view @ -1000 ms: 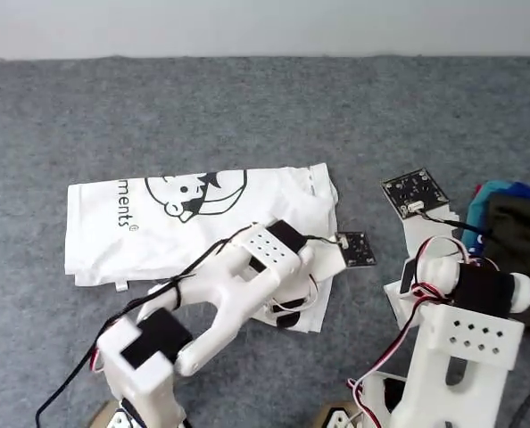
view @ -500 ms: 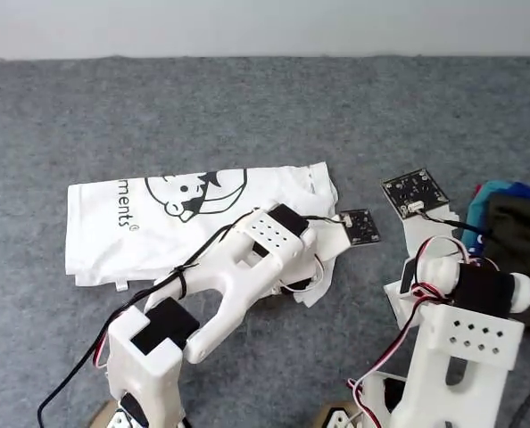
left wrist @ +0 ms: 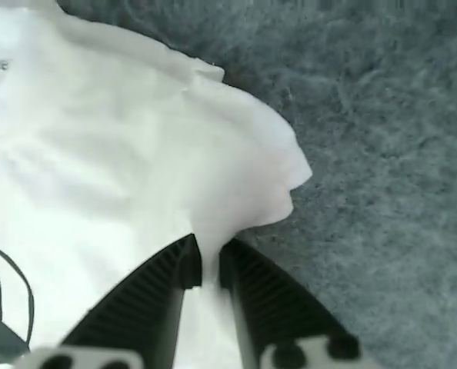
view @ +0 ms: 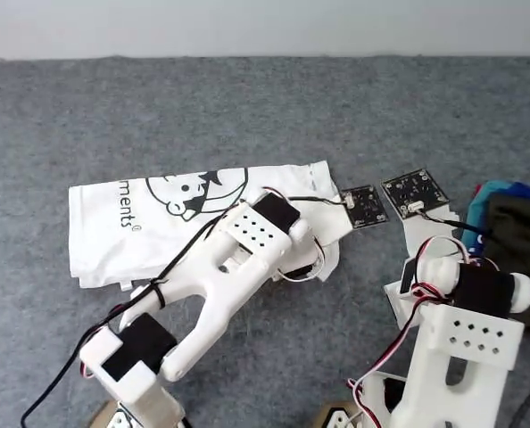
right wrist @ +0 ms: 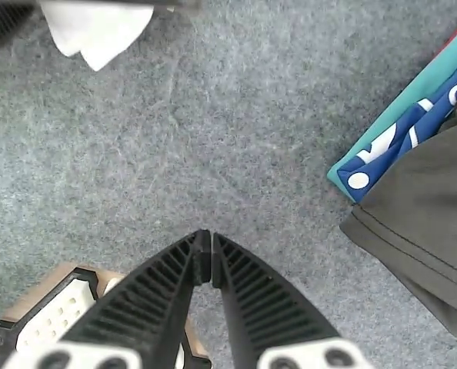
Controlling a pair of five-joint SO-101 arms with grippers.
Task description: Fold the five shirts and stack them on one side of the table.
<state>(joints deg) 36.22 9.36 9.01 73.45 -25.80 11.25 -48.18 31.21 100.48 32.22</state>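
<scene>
One grey worktop point(view: 381, 107). One white shirt point(view: 158, 223) lies mid-left on it, partly folded, print up. One stack point(view: 515, 259) sits at the right edge: dark shirt point(view: 519, 241) on top, blue layer point(view: 525, 190) and teal layer point(view: 484, 203) under it, plus a red sliver point(view: 476, 190). That looks like four shirts, but I can't be sure.

Two arms. Left jaws are clenched on a pinch of the white shirt's stack-side edge. Right jaws are closed on nothing, over bare worktop beside the stack.

The cloth is light and limp, and will likely sag and drag on the rough surface. You should grip at a hem or corner, through both layers.
</scene>
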